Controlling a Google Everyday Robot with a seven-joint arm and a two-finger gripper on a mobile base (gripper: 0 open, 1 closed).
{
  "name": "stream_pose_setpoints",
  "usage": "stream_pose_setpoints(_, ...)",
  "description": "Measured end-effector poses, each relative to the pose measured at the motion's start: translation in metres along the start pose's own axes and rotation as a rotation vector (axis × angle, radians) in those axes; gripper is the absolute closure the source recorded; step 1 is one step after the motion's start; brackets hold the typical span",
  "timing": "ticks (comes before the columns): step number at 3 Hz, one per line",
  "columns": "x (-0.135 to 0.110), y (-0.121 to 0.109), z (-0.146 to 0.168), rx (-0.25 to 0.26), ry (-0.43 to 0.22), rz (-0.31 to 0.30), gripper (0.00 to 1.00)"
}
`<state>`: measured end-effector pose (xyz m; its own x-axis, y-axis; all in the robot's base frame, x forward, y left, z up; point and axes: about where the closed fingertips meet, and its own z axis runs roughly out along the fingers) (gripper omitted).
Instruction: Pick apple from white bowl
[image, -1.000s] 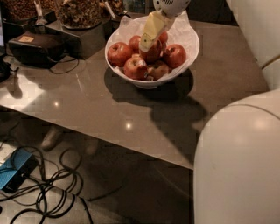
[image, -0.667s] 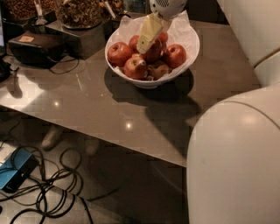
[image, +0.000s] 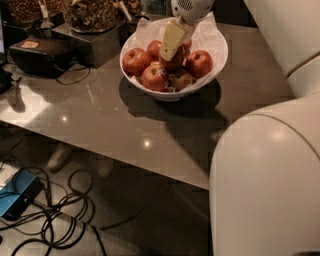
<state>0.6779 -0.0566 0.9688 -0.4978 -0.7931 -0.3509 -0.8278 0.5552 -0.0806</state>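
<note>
Camera view, hand (image: 172, 44) still at apple (image: 178, 60), no chg

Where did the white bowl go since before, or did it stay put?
No. The white bowl sits just right of the dark box, same as before. The gripper hangs over the bowl's middle.

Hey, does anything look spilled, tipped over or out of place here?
Nothing spilled or tipped. The wide white paper-lined bowl sits upright on the grey table, the end effector low over its red apples. Tangled black cables sprawl by a blue device on the floor.
</note>
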Motion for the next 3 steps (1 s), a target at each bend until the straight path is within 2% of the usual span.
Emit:
stream_pose_setpoints(1,0.0012,-0.0014,0.0008,0.004,0.006,0.0,0.49)
stream_pose_setpoints(2,0.0014,-0.0023,0.001,0.007,0.008,-0.003,0.47)
stream_pose_setpoints(3,0.0019,-0.0035,0.0021,0.01,0.012,-0.011,0.29)
